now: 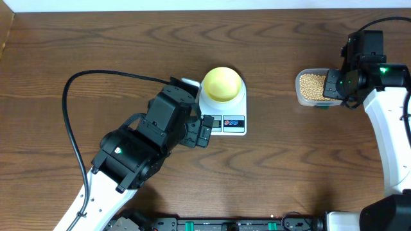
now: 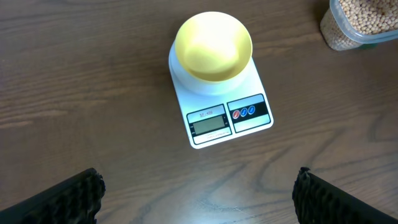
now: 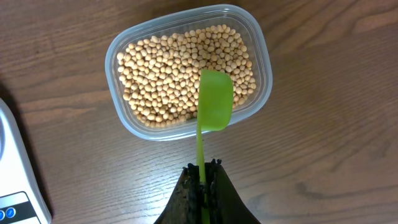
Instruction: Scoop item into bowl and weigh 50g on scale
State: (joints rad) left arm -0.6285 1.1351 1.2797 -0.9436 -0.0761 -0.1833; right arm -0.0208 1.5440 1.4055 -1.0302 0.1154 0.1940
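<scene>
Dark brown wood grain covers the table, and everything stands on its far half.

Two arms reach in from the near edge. The left arm slants toward the middle. Its gripper hangs just beside the scale's near-left corner with its fingers spread wide and nothing between them. The right arm runs up the right side. Its gripper is pinched tight on the thin handle of a green scoop.

The scale is white with rounded corners and sits at mid-table. Its grey display and red and blue buttons lie along the edge nearest the left arm. The digits are too small to read.

A clear tub stands well to the right of the scale, under the right gripper.

The bowl is pale yellow and round. It rests upright on the scale's platform, on the half away from the display.

The scoop points away from the gripper. Its head lies over the tub's near rim and the beans beside it. Whether it touches them cannot be told.

The beans are small, round and tan. They fill the tub in a loose, even layer.
</scene>
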